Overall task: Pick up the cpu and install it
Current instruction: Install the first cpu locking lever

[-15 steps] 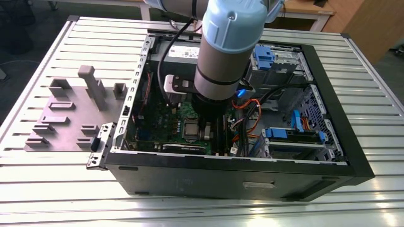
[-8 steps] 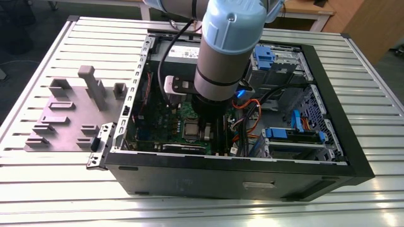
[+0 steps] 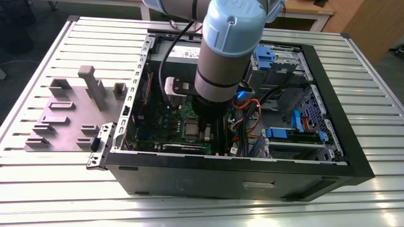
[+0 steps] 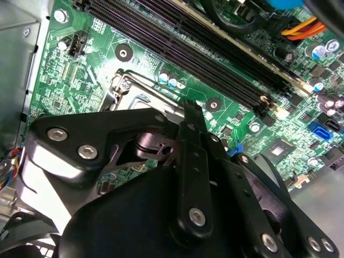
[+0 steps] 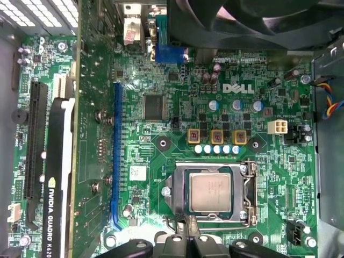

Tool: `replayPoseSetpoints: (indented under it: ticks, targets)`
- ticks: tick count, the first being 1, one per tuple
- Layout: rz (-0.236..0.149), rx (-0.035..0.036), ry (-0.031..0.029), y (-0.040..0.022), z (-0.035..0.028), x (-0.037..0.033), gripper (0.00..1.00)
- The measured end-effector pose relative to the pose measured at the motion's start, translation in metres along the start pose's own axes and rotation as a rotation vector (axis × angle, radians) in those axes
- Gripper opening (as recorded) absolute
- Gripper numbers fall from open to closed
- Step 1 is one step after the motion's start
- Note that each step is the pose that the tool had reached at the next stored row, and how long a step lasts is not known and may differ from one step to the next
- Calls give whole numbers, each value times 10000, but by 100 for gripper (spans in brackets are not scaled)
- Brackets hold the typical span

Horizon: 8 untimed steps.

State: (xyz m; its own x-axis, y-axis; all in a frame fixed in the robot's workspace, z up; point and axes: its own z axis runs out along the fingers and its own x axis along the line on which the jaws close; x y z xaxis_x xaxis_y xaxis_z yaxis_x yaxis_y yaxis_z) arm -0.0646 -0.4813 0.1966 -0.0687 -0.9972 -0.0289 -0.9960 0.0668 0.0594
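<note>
The hand [image 5: 188, 236] is seen low inside an open computer case [image 3: 252, 182], its matt black linkage plates and silver bolts crowding the second wrist view. In the first wrist view its narrow dark fingertips [image 5: 189, 224] are pressed together at the near edge of the socket frame [image 5: 248, 188]; the hand reads as clenched, with nothing visibly gripped between the tips.

The cpu [image 5: 210, 192] is seated in the socket: a small flat square with a dull, brushed silver-grey top and a paler rim, lying level inside the shiny rectangular metal frame. Whether the fingertips touch the frame or its lever cannot be told.

Around the socket the green motherboard [image 5: 161, 156] is spread, densely printed, with round silver capacitors, three gold-edged square chokes, a long blue slot [image 5: 115, 156] and black memory slots [image 4: 215, 48]. A black graphics card [image 5: 54, 183] stands on edge beside the blue slot.

In the exterior view the case is a black sheet-metal box lying on its side, open upward, holding the board, blue plastic drive brackets [image 3: 292, 133] and orange and black cables [image 3: 249, 111]. The pale blue-grey arm [image 3: 224, 52] reaches down into it.

The case rests on a ribbed aluminium tabletop [image 3: 57, 179]. On the exterior view's left, a grey plastic fixture [image 3: 69, 118] with blocky uprights lies just beside the case.
</note>
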Motion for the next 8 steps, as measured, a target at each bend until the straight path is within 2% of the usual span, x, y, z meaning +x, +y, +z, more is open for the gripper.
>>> replayPoseSetpoints:
  ticks: [8]
  targets:
    - [0,-1,0,-43,22,-2,11]
